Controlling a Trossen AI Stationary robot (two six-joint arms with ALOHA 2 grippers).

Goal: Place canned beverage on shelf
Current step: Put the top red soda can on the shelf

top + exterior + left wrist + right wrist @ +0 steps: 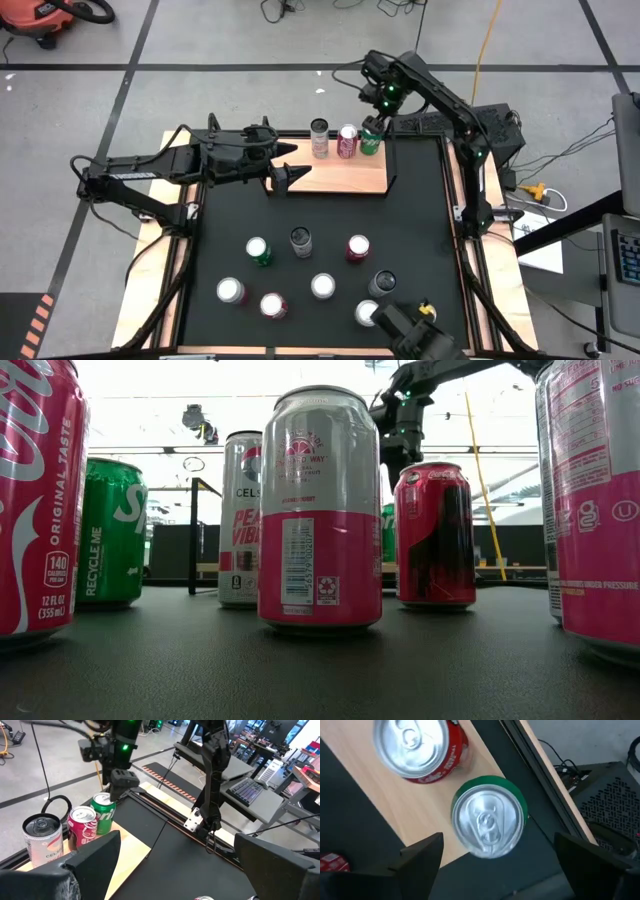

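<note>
The shelf [345, 178] is a light wooden board lying at the far side of the black mat. A white can [320, 137], a red can [347, 140] and a green can [371, 138] stand upright in a row along its far edge. My right gripper [377, 108] hovers open just above the green can [489, 822], pointing down, one finger on either side of the can and clear of it. My left gripper [288, 176] waits open at the shelf's left end, with nothing between its fingers [100, 857].
Several more cans stand upright on the near half of the mat [420, 230], among them a green one [258, 251] and a red one [357, 247]. A thin black bracket [391, 165] rises at the shelf's right end. A camera mount [418, 328] sits at the near edge.
</note>
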